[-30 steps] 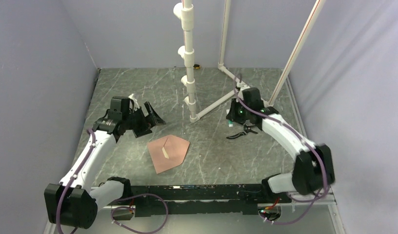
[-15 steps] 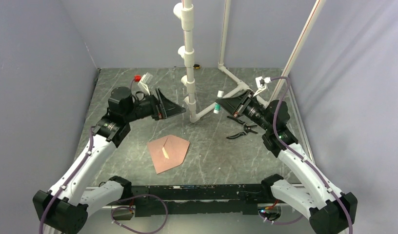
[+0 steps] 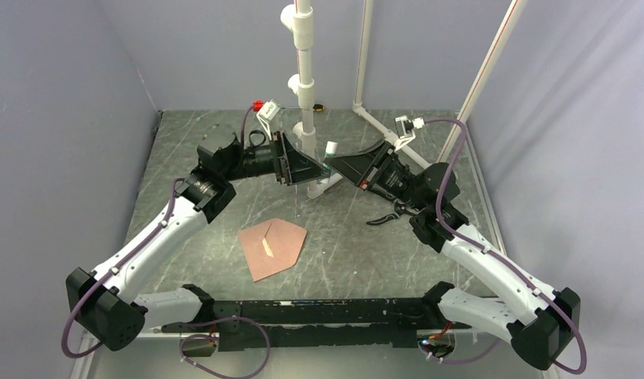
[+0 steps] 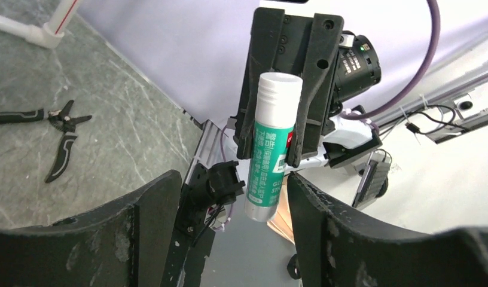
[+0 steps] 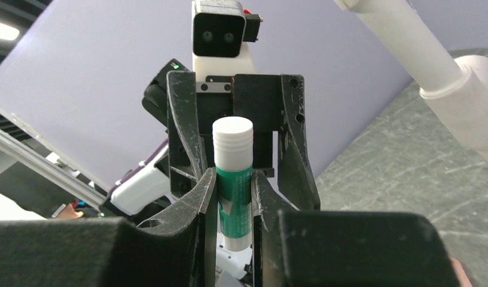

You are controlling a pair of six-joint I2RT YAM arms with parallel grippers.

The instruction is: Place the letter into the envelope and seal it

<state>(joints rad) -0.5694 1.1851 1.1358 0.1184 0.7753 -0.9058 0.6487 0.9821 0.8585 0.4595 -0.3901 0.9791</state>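
Observation:
The pinkish-brown envelope [image 3: 275, 246] lies flat on the table at the near middle, with a thin light strip [image 3: 267, 247] on it. The letter does not show as a separate sheet. My right gripper [image 3: 338, 164] is raised above the table and shut on a green glue stick with a white cap [image 3: 331, 150], seen clamped between its fingers in the right wrist view [image 5: 232, 179]. My left gripper [image 3: 319, 170] is also raised, open, and faces the right one. Its fingers [image 4: 152, 203] stand apart on either side of the stick [image 4: 271, 149] without touching it.
Black pliers [image 3: 391, 213] lie on the table under the right arm and show in the left wrist view [image 4: 56, 128]. A white PVC pipe stand [image 3: 305, 79] rises just behind the two grippers, with more pipes [image 3: 365, 55] at the back right. Grey walls enclose the table.
Both arms have lifted off the table and swung towards each other at the middle back. The right gripper carried the glue stick left, up to the open left gripper.

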